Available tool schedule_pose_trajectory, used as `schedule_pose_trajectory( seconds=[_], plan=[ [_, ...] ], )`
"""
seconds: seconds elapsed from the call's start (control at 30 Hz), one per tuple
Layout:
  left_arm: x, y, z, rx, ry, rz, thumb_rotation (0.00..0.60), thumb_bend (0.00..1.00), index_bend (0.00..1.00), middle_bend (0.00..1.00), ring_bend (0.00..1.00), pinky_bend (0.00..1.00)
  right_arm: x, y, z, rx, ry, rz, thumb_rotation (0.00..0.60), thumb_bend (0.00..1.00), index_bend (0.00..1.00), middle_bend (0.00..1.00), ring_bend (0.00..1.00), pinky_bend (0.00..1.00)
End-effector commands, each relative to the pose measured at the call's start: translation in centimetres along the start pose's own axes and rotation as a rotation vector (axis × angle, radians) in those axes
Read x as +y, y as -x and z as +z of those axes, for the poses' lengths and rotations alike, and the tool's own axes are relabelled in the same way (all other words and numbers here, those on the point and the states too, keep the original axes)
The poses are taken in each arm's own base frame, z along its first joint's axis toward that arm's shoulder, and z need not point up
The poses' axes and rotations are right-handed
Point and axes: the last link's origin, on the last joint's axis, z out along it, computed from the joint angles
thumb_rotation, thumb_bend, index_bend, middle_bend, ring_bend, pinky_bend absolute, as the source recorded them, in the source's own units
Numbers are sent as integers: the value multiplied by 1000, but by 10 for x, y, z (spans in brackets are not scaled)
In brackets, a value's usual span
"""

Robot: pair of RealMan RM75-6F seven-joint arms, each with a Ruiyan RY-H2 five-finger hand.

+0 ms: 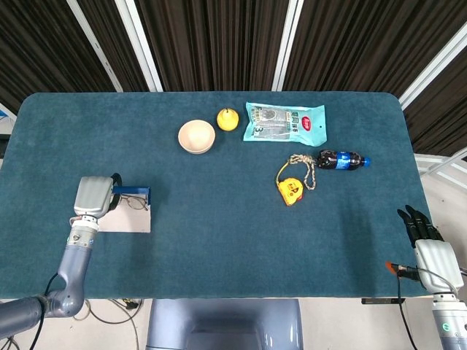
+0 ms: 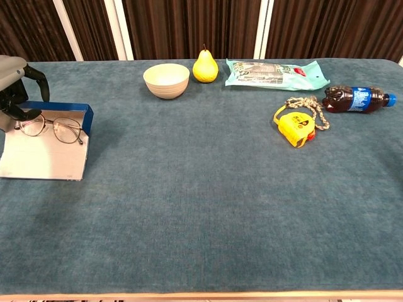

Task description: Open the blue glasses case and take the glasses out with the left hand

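Note:
The blue glasses case lies open on the left part of the table, white lining up, with its blue wall on the far and right sides. Thin-framed glasses lie inside along the far wall. My left hand is at the case's far-left corner, fingers curled down and pinching the case's far blue wall. My right hand hangs past the table's near right corner, fingers straight and holding nothing; the chest view does not show it.
A cream bowl and a yellow pear stand at the far middle, beside a teal snack bag. A yellow tape measure and a lying cola bottle are right of centre.

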Motion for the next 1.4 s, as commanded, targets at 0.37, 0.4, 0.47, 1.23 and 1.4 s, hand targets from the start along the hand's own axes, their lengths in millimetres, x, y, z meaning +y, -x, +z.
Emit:
schedule_pose_trajectory(
  seconds=[0.37,0.4,0.47,1.23,1.4],
  plan=[
    [-3,5,3,2,-13,-12,600,438,663,1000,885,973,0,0,0,-1,2,1,600,172,0,0,0,196],
    [-3,5,4,1,-15,-10,600,438,663,1000,885,973,0,0,0,-2,2,1,600,172,0,0,0,196],
    [-4,6,6,-1,-19,-7,600,438,661,1000,885,973,0,0,0,-2,1,1,600,172,0,0,0,196],
    [-17,7,8,-37,-95,-47,600,270,411,1000,884,976,0,0,0,-3,-1,2,600,172,0,0,0,196],
    [-4,14,-21,-151,-57,-93,600,322,476,1000,917,999,0,0,0,-5,0,5,600,172,0,0,0,196]
  ],
)
